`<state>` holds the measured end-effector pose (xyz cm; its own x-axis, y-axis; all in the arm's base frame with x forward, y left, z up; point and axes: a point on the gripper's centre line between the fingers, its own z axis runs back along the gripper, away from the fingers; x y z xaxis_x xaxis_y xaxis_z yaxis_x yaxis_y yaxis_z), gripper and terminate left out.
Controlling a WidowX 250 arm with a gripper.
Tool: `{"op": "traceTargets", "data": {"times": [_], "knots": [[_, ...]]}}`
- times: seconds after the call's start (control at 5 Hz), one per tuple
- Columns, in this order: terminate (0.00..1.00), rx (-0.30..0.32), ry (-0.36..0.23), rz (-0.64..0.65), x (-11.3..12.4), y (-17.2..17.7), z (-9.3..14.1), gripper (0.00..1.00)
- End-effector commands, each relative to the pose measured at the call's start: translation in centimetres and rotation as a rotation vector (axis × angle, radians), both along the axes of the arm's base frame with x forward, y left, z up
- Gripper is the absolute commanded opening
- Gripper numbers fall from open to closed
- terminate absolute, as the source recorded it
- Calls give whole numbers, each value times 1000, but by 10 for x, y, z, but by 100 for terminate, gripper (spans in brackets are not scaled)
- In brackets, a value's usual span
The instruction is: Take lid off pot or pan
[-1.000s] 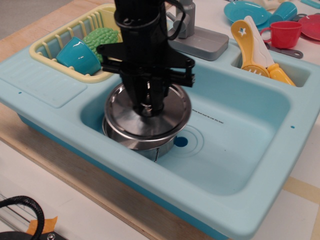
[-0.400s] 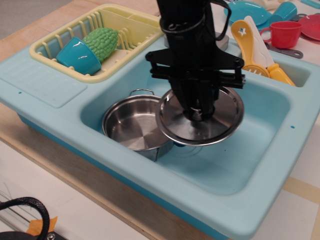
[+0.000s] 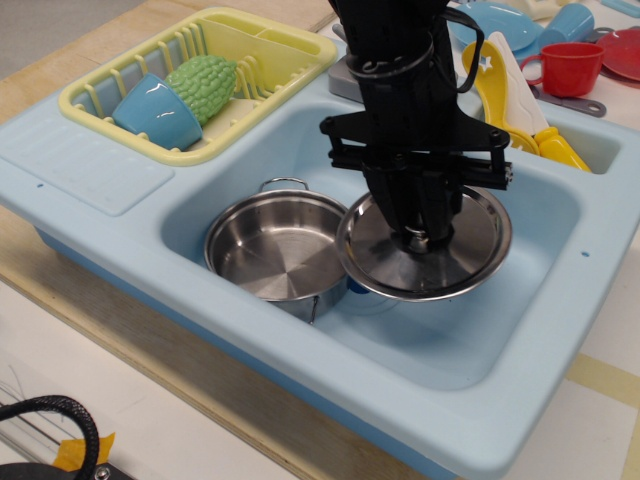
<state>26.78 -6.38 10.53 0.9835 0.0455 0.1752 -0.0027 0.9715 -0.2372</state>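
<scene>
The small shiny steel pot (image 3: 272, 250) stands open in the left of the light blue toy sink (image 3: 520, 330), its ringed inner base showing and a wire loop handle at its back. The round steel lid (image 3: 470, 250) hangs to the right of the pot, its left edge just over the pot's right rim, held above the sink floor. My black gripper (image 3: 418, 238) comes down from above and is shut on the lid's small centre knob.
A yellow dish rack (image 3: 250, 45) at the back left holds a teal cup (image 3: 155, 108) and a green bumpy vegetable (image 3: 205, 82). Yellow and white utensils (image 3: 500, 90) stand in the back right compartment. A red cup (image 3: 570, 65) and teal dishes sit behind. A grey faucet base is behind my arm.
My gripper has carried the lid off the pot and to the right, from on top of the pot to beside it. The pot has stayed in place and now shows its open inside.
</scene>
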Motion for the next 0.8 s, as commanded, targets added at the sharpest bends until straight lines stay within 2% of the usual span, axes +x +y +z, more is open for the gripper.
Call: {"op": "traceTargets", "data": {"times": [0.0, 0.2, 0.4, 0.6], "knots": [[0, -43, -31, -54, 15, -6, 1, 0], [0, -54, -27, -71, 16, -7, -1, 0], [0, -82, -20, -116, 18, -5, -6, 100], [100, -82, -20, -116, 18, -5, -6, 100]]}}
